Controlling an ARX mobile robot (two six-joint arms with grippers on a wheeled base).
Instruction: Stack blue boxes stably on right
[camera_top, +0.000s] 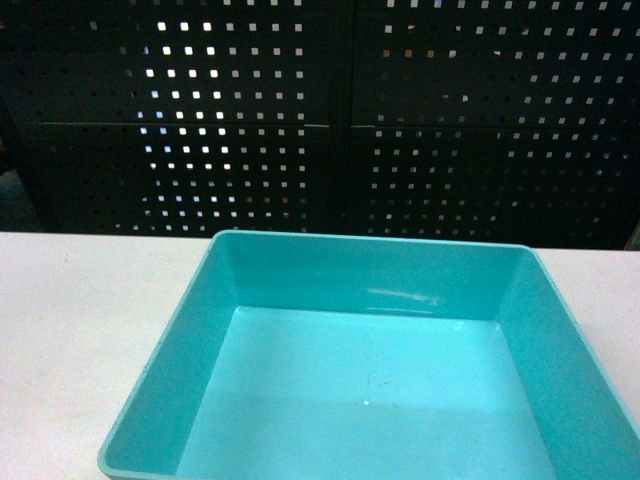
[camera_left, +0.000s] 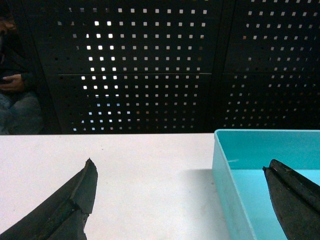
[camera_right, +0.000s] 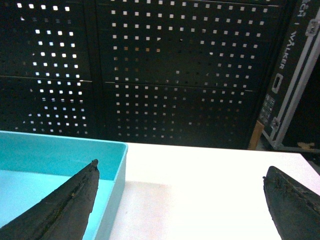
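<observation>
Turquoise tub (camera_top: 400, 380) on the white desk (camera_top: 80, 320), near the front edge; left pincer (camera_left: 180, 172) and right pincer (camera_right: 180, 172) both spread wide, each held up short of the tub, holding nothing. Risk: uneven closing could tilt or skid the smooth, sloping-walled tub; the crate is out of view.

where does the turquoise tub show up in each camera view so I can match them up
Head: turquoise tub fills the lower centre and right.
Left wrist: lower right, its left wall showing between the open left pincer fingers.
Right wrist: lower left, right wall showing.
Shared landmark: the black perforated panel behind the white table.
</observation>
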